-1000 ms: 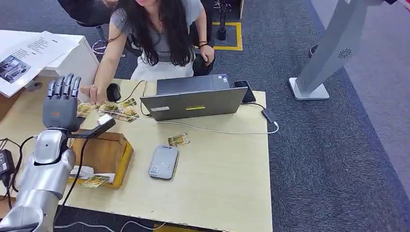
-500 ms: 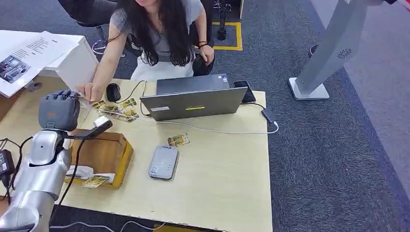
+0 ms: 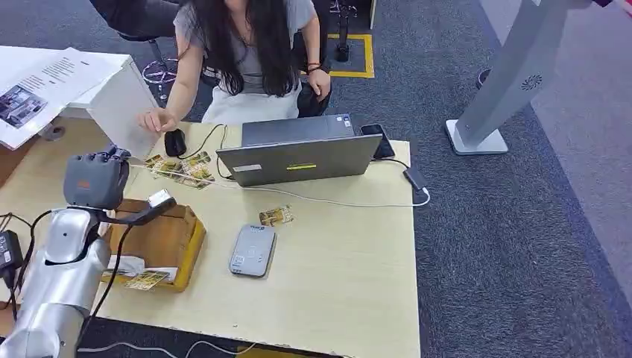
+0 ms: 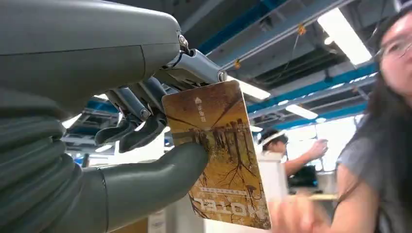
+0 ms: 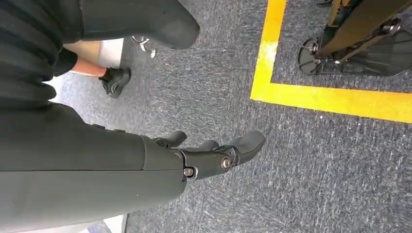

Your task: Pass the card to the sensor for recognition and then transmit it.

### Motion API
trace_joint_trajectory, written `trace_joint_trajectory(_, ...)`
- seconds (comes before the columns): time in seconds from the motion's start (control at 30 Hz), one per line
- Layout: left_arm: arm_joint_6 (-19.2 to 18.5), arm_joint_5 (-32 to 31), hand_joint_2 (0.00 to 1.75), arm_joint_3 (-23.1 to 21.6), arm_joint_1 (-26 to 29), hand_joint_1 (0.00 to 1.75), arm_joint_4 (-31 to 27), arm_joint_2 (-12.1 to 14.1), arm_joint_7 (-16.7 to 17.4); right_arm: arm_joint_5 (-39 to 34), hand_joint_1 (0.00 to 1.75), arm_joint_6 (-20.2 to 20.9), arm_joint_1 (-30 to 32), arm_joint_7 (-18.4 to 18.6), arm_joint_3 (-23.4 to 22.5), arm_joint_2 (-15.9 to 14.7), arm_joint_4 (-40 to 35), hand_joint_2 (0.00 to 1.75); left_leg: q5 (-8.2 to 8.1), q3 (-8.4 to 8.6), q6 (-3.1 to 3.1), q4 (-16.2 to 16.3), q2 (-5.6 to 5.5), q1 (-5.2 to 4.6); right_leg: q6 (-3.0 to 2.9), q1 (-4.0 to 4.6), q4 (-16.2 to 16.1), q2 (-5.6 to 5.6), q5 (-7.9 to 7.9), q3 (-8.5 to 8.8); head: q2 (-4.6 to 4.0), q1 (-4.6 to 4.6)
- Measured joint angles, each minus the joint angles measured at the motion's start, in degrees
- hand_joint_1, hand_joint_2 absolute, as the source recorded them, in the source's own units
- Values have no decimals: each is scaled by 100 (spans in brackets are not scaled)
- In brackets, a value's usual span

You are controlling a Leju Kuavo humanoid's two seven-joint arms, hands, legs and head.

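Since the earlier frame the left hand (image 4: pixel 145 131) has curled, now pinching the card (image 4: pixel 221 150); the right hand (image 5: pixel 214 155) hangs released over the floor (image 5: pixel 316 170).

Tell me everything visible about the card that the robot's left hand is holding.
The card is a thin, flat rectangle with rounded corners, seemingly plastic. Its face is brownish gold with dark tree-like drawings, a small arrow near one end and the word HOTEL near the other. The left hand pinches it between the thick grey thumb and darker fingers, at the arrow end. The rest sticks out free, raised in the air.
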Motion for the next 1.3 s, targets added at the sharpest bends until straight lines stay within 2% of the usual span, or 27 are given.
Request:
trace_joint_trajectory(0.13, -24, -85, 175, -151, 151, 175, -414, -164, 50, -17, 0, 0, -2, -4, 50, 0, 0, 175, -1, -1, 0, 0, 6, 0, 1, 0, 0, 3, 1, 0, 0, 0)
trace_joint_trajectory(0.27, -33, -63, 175, -280, 223, 175, -677, -256, -44, -53, 0, 0, 3, -13, 70, 0, 0, 175, 0, 1, 0, 3, 0, 0, 1, 0, 0, -1, 1, -2, 0, -2)
trace_joint_trajectory(0.43, -431, -253, 175, -845, 398, 175, -1404, -576, 127, -149, 0, 2, -4, -44, 96, 0, 0, 175, 1, -2, 3, 3, -2, 0, 2, 0, 0, -7, 1, 1, 0, -2)
trace_joint_trajectory(0.63, -840, -290, 175, -1445, 583, 175, -1991, -789, 376, -240, 0, -2, 2, -57, 103, 2, -2, 175, 1, -2, 3, 3, -2, -1, 2, -1, -1, -5, 1, -1, 0, 0)
trace_joint_trajectory(0.73, -1372, -201, 175, -1654, 682, 175, -2126, -808, 470, -293, 0, -4, 3, -66, 103, 7, -2, 175, 1, -2, 3, 3, -2, -1, 2, 0, -1, -4, 1, -1, 0, -2)
trace_joint_trajectory(0.83, -1648, -104, 175, -1827, 810, 175, -2150, -817, 584, -343, 0, -7, 6, -66, 103, 9, -2, 175, 1, -2, 3, 2, -2, 0, 2, 0, 0, -4, 1, -1, 0, 0)
trace_joint_trajectory(1.07, -1764, -9, 175, -1967, 980, 175, -2152, -817, 636, -367, 0, -11, 12, -61, 122, 18, -2, 175, 1, -2, 3, 2, -3, 0, 2, 1, 0, -4, 1, -1, 0, 0)
trace_joint_trajectory(1.2, -2097, 8, 175, -1989, 1047, 175, -2157, -784, 810, -428, 0, -22, 12, -57, 135, 28, -2, 175, 1, -2, 3, 2, 0, 0, 2, 0, 0, -2, 1, 0, 0, 0)
trace_joint_trajectory(1.3, -2210, 51, 175, -1989, 1162, 175, -2154, -747, 883, -461, 0, -22, 22, -50, 144, 39, 0, 175, 1, -3, 3, 2, -3, 0, 3, 0, 0, -4, 0, -1, 0, 0)
